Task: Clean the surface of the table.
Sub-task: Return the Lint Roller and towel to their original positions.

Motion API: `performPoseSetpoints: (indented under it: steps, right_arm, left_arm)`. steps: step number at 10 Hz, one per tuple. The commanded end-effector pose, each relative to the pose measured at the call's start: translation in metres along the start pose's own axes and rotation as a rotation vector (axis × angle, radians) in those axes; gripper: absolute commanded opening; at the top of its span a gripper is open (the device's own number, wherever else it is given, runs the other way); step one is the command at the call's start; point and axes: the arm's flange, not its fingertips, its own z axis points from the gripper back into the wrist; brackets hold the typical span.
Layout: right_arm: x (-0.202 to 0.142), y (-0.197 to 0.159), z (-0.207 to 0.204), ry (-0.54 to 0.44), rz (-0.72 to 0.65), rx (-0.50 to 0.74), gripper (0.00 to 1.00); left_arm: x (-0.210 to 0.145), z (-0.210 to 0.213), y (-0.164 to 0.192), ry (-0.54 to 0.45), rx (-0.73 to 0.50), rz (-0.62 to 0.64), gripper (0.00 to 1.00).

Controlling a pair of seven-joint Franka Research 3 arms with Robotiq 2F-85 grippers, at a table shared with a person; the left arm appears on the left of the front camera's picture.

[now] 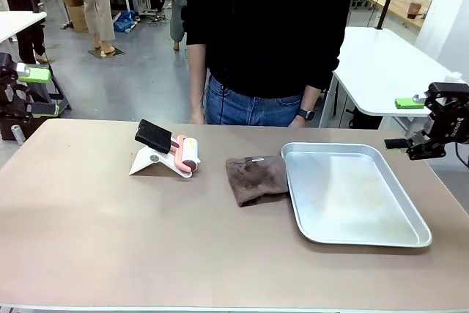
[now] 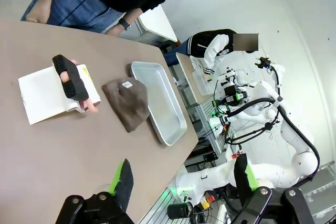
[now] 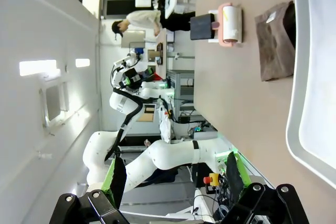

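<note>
The big brown table (image 1: 110,240) is stretching across the whole room in front of me, and nothing is wiping it yet. A brown cloth (image 1: 254,179) is lying folded near the middle, touching the left edge of a silver tray (image 1: 352,194). To the left of the cloth, a pink lint roller (image 1: 186,153) with a black handle is sitting on a white stand. A person in a dark top (image 1: 264,27) is standing at the far side with hands hanging down by the table edge. The left gripper (image 1: 22,78) is waiting off the left end of the table with its fingers spread wide and nothing in them. The right gripper (image 1: 440,119) is waiting off the right end, also wide and holding nothing. I think the cleaning is only just beginning. Next, I am guessing one arm needs to reach in over the table, come down on the cloth or the roller, and squeeze it tight before any rubbing can begin.
</note>
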Motion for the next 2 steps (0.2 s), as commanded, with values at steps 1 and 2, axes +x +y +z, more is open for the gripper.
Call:
performPoseSetpoints:
  steps: [1,2]
  right_arm:
    - [0.0015,0.0055,-0.0015,-0.015,0.000,0.008,1.00]
    - [0.0015,0.0055,-0.0015,-0.015,0.000,0.008,1.00]
  left_arm:
    - [-0.0004,0.0023,-0.0009,-0.003,-0.011,-0.017,1.00]
    - [-0.0004,0.0023,-0.0009,-0.003,-0.011,-0.017,1.00]
